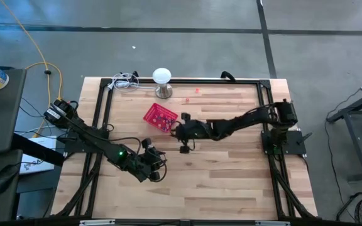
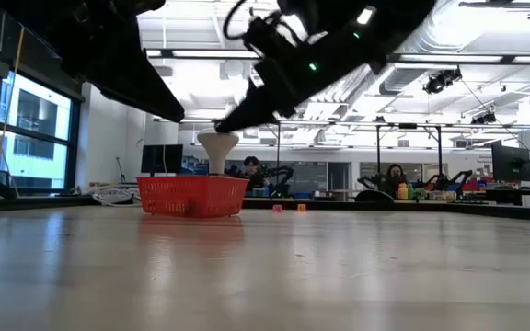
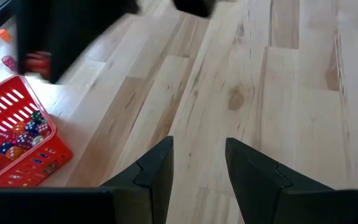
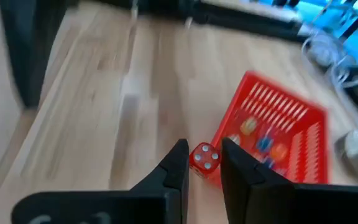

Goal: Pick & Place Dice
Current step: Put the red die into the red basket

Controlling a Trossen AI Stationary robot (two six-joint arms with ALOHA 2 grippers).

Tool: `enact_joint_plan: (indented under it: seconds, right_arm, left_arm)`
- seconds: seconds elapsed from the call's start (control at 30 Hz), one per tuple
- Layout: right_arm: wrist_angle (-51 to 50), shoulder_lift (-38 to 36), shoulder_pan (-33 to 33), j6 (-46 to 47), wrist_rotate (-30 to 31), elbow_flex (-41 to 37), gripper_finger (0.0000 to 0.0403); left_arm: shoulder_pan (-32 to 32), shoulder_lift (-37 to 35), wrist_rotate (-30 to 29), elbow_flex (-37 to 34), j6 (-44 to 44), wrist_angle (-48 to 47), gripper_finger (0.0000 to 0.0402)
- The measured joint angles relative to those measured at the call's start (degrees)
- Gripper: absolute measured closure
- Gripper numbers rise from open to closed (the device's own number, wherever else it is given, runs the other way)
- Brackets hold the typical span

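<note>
The right gripper (image 4: 201, 163) pinches a red die (image 4: 204, 158) between its jaws, just beside the basket (image 4: 271, 138); the left gripper (image 3: 197, 158) hangs with jaws apart, empty.

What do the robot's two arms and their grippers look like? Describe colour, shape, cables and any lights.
Both arms are dark, jointed and slim, with black cables looping along them. The left arm shows a small green light. The left gripper and the right gripper each have two dark, angular fingers tapering toward the tips.

One red basket (image 1: 160, 117), two loose dice (image 2: 277, 209), one held die (image 4: 204, 158).
</note>
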Motion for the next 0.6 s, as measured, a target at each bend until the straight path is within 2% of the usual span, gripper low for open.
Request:
enact_joint_plan:
  seconds: [0.17, 0.3, 0.6]
  right_arm:
    - [-1.25, 3.75, -4.03, -1.33, -5.46, 4.70, 0.0361]
    - [-1.10, 7.59, -6.33, -1.33, -5.33, 7.57, 0.0348]
    - [0.75, 9.65, -7.38, -2.47, -5.14, 8.06, 0.0243]
  left_arm:
    - [0.00, 0.00, 0.00, 0.00, 0.01, -0.56, 0.0262]
    - [0.00, 0.00, 0.00, 0.00, 0.03, -0.92, 0.0262]
    - [0.00, 0.00, -0.02, 0.00, 0.49, -1.75, 0.0262]
